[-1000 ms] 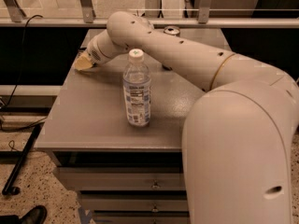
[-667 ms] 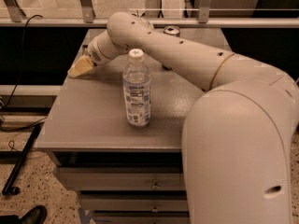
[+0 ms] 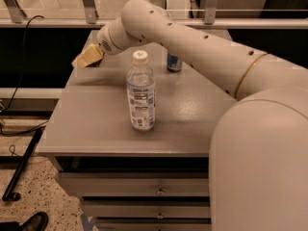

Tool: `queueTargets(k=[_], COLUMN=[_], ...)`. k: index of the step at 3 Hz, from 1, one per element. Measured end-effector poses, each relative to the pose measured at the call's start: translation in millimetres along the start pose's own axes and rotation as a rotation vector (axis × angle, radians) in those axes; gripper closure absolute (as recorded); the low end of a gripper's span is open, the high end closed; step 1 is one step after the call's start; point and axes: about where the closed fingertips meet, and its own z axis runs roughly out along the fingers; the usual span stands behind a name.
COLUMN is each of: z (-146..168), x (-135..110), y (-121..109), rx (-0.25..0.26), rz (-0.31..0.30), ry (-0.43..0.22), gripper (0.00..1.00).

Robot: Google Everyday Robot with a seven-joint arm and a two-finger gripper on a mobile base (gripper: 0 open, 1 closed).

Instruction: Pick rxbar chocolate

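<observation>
My gripper is at the far left corner of the grey table, just over its left edge, at the end of the cream arm that reaches in from the right. The black rxbar chocolate wrapper shows on the table just under the gripper's fingers. A clear water bottle with a white cap stands upright in the middle of the table, nearer to me than the gripper. A silver-blue can stands behind the arm at the back.
The table has drawers below its front edge. A metal railing runs behind it. On the floor at the left lie a black pole, a cable and a shoe.
The gripper rose slightly. The arm lifted, so the can now shows beneath it. The bottle has not moved.
</observation>
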Motion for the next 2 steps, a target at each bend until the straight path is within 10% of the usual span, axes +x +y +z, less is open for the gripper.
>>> queueTargets(k=[2], z=[12.8], x=[15.0], y=[-10.7], rx=[0.011], rz=[0.029], ry=[-0.013], gripper=[0.00])
